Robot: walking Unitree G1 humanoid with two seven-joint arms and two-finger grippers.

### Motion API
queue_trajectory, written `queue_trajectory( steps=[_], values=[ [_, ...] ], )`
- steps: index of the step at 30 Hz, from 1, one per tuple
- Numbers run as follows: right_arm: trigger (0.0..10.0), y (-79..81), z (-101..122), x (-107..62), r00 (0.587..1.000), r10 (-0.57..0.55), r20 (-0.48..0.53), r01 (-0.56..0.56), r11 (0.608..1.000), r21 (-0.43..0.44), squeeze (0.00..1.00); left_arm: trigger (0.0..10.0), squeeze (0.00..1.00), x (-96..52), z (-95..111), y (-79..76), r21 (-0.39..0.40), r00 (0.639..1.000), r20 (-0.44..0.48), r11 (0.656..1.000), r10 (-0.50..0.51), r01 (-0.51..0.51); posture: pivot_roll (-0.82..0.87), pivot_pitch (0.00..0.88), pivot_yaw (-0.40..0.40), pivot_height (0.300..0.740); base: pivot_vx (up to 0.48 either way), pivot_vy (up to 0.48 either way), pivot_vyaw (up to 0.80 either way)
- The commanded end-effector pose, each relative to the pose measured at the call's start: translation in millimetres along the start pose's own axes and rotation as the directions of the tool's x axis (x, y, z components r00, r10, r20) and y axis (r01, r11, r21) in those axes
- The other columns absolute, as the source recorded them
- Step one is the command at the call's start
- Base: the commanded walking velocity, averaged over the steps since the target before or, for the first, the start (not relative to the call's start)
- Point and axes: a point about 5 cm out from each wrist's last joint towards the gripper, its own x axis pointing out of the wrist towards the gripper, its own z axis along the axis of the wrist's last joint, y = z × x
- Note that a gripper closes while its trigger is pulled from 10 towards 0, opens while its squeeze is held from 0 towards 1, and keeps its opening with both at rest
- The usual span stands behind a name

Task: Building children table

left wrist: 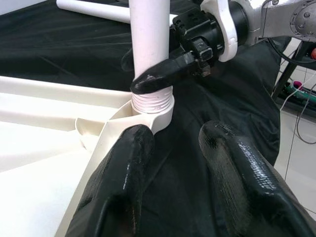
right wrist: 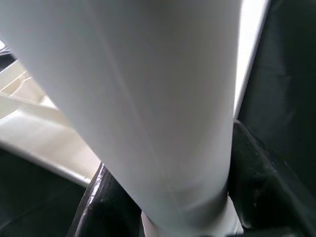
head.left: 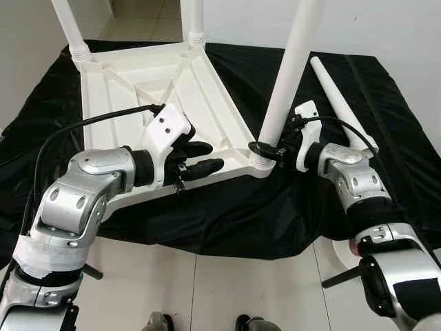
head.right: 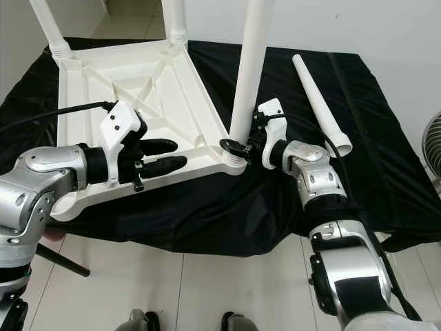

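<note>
A white plastic table top [head.left: 151, 76] lies upside down on a table under black cloth [head.left: 275, 214]. A white leg [head.left: 289, 69] stands in the top's near right corner socket [head.left: 260, 160]. My right gripper [head.left: 265, 148] is shut on this leg just above its threaded collar [left wrist: 153, 101]; the leg [right wrist: 148, 98] runs between both black fingers [right wrist: 261, 168]. My left gripper [head.left: 203, 157] is open at the near rim, left of that corner. One of its fingers [left wrist: 123, 173] lies over the rim, the other over the cloth.
Two more legs [head.left: 69, 24] [head.left: 195, 21] stand in the far corners. A loose leg [head.left: 337, 96] lies on the cloth to the right of my right arm. A fan [head.right: 434, 145] stands at the far right. The floor is pale tiles [head.left: 227, 289].
</note>
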Motion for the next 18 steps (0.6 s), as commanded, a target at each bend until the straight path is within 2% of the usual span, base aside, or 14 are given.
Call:
queue_trajectory(
  steps=[1,3,4,5,7,8,9,10,12,14,15,16,18],
  values=[
    [0.0,1.9,-19.8,1.5,0.99,-0.11,-0.083,0.116,0.992,0.059,0.0,10.0,0.0,-2.5,1.3,2.3,0.006,0.997,-0.002,0.997,0.081,-0.081,0.01,0.188,0.021,0.74,0.0,0.0,0.0],
    [0.0,3.0,-30.8,1.5,0.953,-0.27,-0.133,0.283,0.956,0.082,0.0,10.0,0.0,-2.1,1.0,1.7,0.003,0.997,-0.002,0.997,0.077,-0.077,0.01,0.191,0.023,0.74,0.0,0.0,0.0],
    [0.0,3.0,-30.8,1.5,0.953,-0.27,-0.133,0.283,0.956,0.082,0.0,10.0,0.0,-2.1,1.0,1.7,0.003,0.997,-0.002,0.997,0.077,-0.077,0.01,0.191,0.023,0.74,0.0,0.0,0.0],
    [0.0,3.3,-34.6,1.1,0.928,-0.338,-0.155,0.356,0.928,0.11,0.0,10.0,0.0,-1.7,0.8,1.4,0.002,0.997,-0.002,0.997,0.074,-0.074,0.01,0.191,0.023,0.74,0.0,0.0,0.0],
    [0.0,3.3,-34.6,1.1,0.928,-0.338,-0.155,0.356,0.928,0.11,0.0,10.0,0.0,-1.7,0.8,1.4,0.002,0.997,-0.002,0.997,0.074,-0.074,0.01,0.191,0.023,0.74,0.0,0.0,0.0],
    [0.0,3.7,-36.2,0.8,0.909,-0.383,-0.164,0.404,0.906,0.122,0.0,10.0,0.0,-1.5,0.9,1.0,0.001,0.997,-0.002,0.997,0.071,-0.071,0.01,0.196,0.023,0.74,0.0,0.0,0.0],
    [0.0,6.4,-37.1,0.4,0.865,-0.473,-0.169,0.497,0.855,0.147,0.0,10.0,0.0,-0.9,0.8,0.4,0.0,0.998,-0.001,0.998,0.067,-0.067,0.0,0.195,0.023,0.74,0.0,0.0,0.0],
    [0.0,6.4,-37.1,0.4,0.865,-0.473,-0.169,0.497,0.855,0.147,0.0,10.0,0.0,-0.9,0.8,0.4,0.0,0.998,-0.001,0.998,0.067,-0.067,0.0,0.195,0.023,0.74,0.0,0.0,0.0],
    [0.0,13.3,-39.1,-0.8,0.785,-0.591,-0.187,0.619,0.762,0.188,0.0,10.0,0.0,-0.2,0.6,-0.3,-0.001,0.998,-0.001,0.998,0.063,-0.063,0.0,0.194,0.022,0.74,0.0,0.0,0.0],
    [0.0,22.5,-41.2,0.1,0.735,-0.646,-0.204,0.678,0.699,0.228,0.0,10.0,0.0,0.1,0.4,-0.7,-0.002,0.998,-0.001,0.998,0.061,-0.061,0.0,0.192,0.021,0.74,0.0,0.0,0.0],
    [0.0,22.5,-41.2,0.1,0.735,-0.646,-0.204,0.678,0.699,0.228,0.0,10.0,0.0,0.1,0.4,-0.7,-0.002,0.998,-0.001,0.998,0.061,-0.061,0.0,0.192,0.021,0.74,0.0,0.0,0.0],
    [0.0,27.9,-41.1,1.3,0.713,-0.67,-0.208,0.701,0.67,0.244,0.0,10.0,0.0,0.1,0.2,-0.7,-0.002,0.998,-0.001,0.998,0.061,-0.061,0.0,0.192,0.021,0.74,0.0,0.0,0.0],
    [0.0,27.9,-41.1,1.3,0.713,-0.67,-0.208,0.701,0.67,0.244,0.0,10.0,0.0,0.1,0.2,-0.7,-0.002,0.998,-0.001,0.998,0.061,-0.061,0.0,0.192,0.021,0.74,0.0,0.0,0.0]
  ],
)
